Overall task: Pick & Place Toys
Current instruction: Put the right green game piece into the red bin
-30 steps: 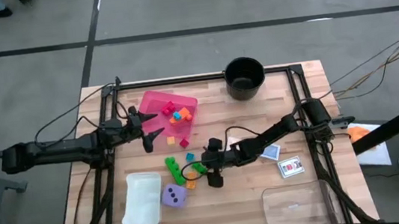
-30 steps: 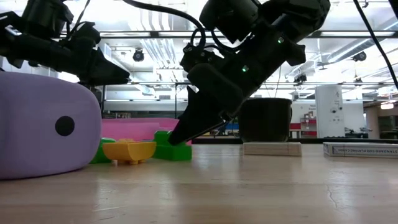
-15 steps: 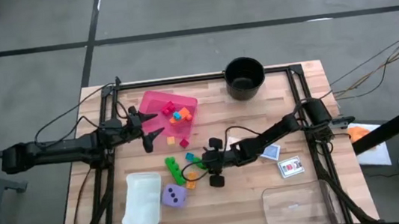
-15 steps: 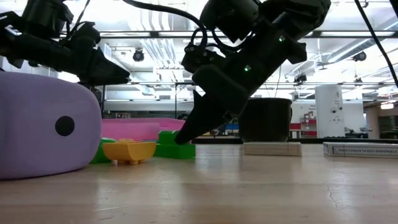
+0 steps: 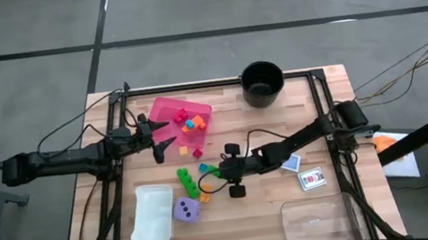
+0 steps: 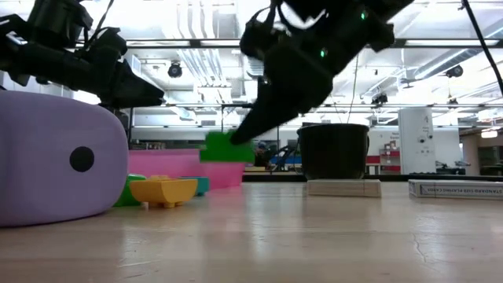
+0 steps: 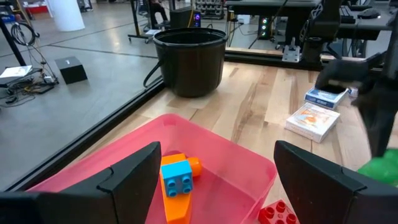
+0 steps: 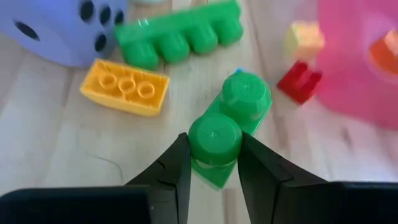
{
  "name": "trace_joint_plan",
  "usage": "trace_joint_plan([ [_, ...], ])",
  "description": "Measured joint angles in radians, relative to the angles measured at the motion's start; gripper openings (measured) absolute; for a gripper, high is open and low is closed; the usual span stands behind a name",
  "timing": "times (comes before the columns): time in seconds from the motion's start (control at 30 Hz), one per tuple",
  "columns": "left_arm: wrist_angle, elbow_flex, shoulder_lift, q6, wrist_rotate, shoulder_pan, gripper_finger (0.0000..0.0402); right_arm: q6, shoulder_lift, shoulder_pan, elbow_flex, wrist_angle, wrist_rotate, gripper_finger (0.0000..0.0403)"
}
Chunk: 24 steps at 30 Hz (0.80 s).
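My right gripper (image 5: 215,171) is shut on a small green two-stud brick (image 8: 230,124) and holds it above the table (image 6: 226,148), near the middle. Below and beside it lie a long green brick (image 5: 186,181), a yellow brick (image 8: 124,87), a red brick (image 5: 197,152) and the purple die (image 5: 186,210). My left gripper (image 5: 164,138) hangs open over the near left edge of the pink tray (image 5: 166,109). Several bricks (image 7: 177,180) lie in that tray. My right gripper pinches the green brick's two long sides at its nearer stud (image 8: 214,142) between the two fingers (image 8: 177,168). The fingers slant down from the table's right and lie along the brick, whose other stud sticks out past the tips. The brick is lifted clear, studs up.
A black pot (image 5: 262,82) stands at the far edge. Two cards (image 5: 311,178) (image 5: 290,163) lie right of my right gripper. A white container (image 5: 153,213) sits near the left front, and a clear lid (image 5: 318,217) lies at the front right.
My right gripper has risen and rolled a little. The small green brick, which stood on the table beside the long green one, has come up with it and now hangs clear of the wood.
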Motion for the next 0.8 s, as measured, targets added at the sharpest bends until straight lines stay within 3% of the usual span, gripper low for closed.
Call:
trace_joint_plan([
  [0.23, 0.000, 0.000, 0.000, 0.000, 0.000, 0.000, 0.0315, -0.151, -0.067, 0.000, -0.004, 0.086, -0.013, 0.0098],
  [0.43, -0.002, 0.000, 0.000, 0.000, 0.000, 0.000, 0.0315, -0.218, -0.067, -0.018, -0.095, 0.432, -0.152, 0.0098],
  [0.6, -0.003, 0.000, 0.001, 0.000, 0.000, 0.000, 0.0316, -0.241, -0.059, -0.048, -0.195, 0.660, -0.186, 0.0098],
  [0.8, -0.003, 0.000, 0.001, 0.000, 0.000, 0.000, 0.0316, -0.244, -0.052, -0.110, -0.245, 0.745, -0.195, 0.0098],
])
